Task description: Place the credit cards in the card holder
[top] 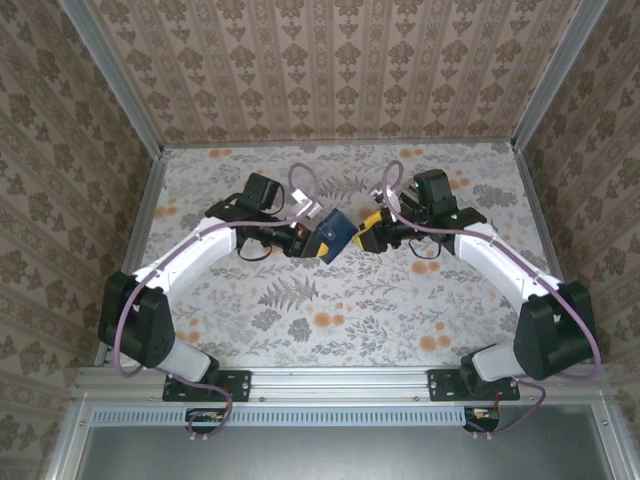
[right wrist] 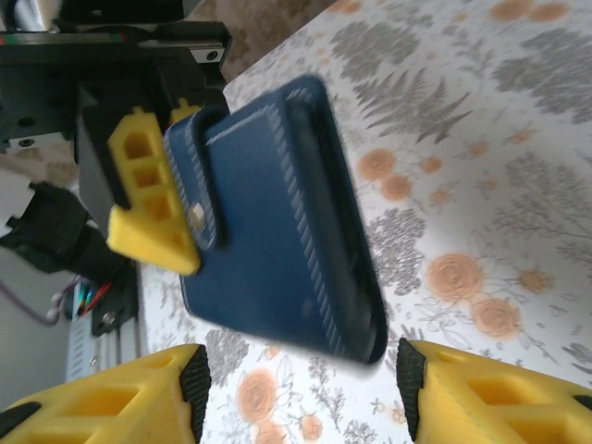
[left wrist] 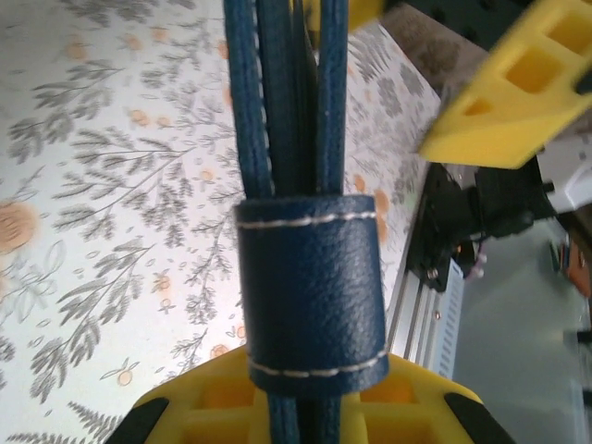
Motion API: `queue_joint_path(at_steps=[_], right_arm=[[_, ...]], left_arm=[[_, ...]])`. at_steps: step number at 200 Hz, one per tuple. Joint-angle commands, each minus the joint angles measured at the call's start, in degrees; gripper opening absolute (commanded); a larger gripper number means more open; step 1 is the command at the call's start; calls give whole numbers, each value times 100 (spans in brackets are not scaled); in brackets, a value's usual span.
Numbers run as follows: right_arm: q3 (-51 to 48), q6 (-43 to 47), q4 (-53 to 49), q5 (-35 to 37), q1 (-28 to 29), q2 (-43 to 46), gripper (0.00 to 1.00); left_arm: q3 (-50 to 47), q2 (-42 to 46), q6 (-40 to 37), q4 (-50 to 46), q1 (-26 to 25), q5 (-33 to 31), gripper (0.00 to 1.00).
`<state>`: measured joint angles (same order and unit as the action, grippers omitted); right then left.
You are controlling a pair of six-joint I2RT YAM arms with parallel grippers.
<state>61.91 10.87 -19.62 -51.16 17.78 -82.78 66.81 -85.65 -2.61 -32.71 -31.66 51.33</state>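
The card holder (top: 333, 233), a dark navy folding wallet with white stitching, hangs above the middle of the table. My left gripper (top: 318, 240) is shut on it. In the left wrist view its snap tab (left wrist: 310, 296) wraps round the folded leaves just above my yellow fingers (left wrist: 222, 398). My right gripper (top: 368, 232) stands open just right of the wallet and does not touch it. In the right wrist view the card holder (right wrist: 277, 231) is tilted beyond my open right gripper (right wrist: 301, 384), with a left finger (right wrist: 148, 199) on its tab side. The credit cards are out of view.
The table (top: 330, 320) has a floral cloth and is boxed in by wallpapered walls (top: 330, 70) at the back and sides. An aluminium rail (top: 340, 385) with both arm bases runs along the near edge.
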Motion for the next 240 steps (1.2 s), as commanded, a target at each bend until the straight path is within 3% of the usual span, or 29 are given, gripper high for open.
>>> queue_joint_path(at_steps=[1, 20, 43, 65, 82, 98, 108, 132, 165, 185, 204, 220, 240], right_arm=[[607, 886, -1065, -823, 56, -466, 60], [713, 820, -1088, -1621, 95, -610, 58], [769, 752, -1200, -2053, 110, -660, 40], [797, 794, -1383, -2384, 89, -670, 16], [858, 776, -1562, -2414, 95, -680, 11], [746, 694, -1550, -2192, 90, -596, 8], [603, 247, -1181, -2042, 83, -483, 5], [-43, -1817, 1081, -1707, 75, 89, 5], [-571, -4317, 3297, 68, 24, 866, 6], [-1097, -5996, 4713, 1554, 86, 1229, 4], [-1795, -7487, 5996, 3211, 464, 1400, 0], [-2033, -8069, 6408, 4208, 863, 1418, 0], [-1912, -7904, 6782, 4518, 1121, 1276, 2]], left_arm=[[183, -2, -876, -486, -179, 331, 0], [312, -175, -1116, -780, -217, 601, 0], [518, -296, -1273, -1046, -218, 750, 0], [528, -246, -1097, -862, -146, 835, 10], [223, -20, -760, -296, 10, 1179, 15], [-159, 217, -200, 612, 198, 1353, 30], [-285, 365, 80, 932, 315, 1372, 36], [-902, 978, 987, 2190, 482, 1072, 43], [-1438, 1599, 2236, 3543, 712, 328, 55], [-1827, 1839, 3145, 4539, 707, -568, 70], [-1815, 1696, 4200, 5512, 593, -998, 72], [-1660, 1556, 4528, 6104, 106, -1407, 72], [-1302, 1228, 4709, 6573, -257, -1611, 70]])
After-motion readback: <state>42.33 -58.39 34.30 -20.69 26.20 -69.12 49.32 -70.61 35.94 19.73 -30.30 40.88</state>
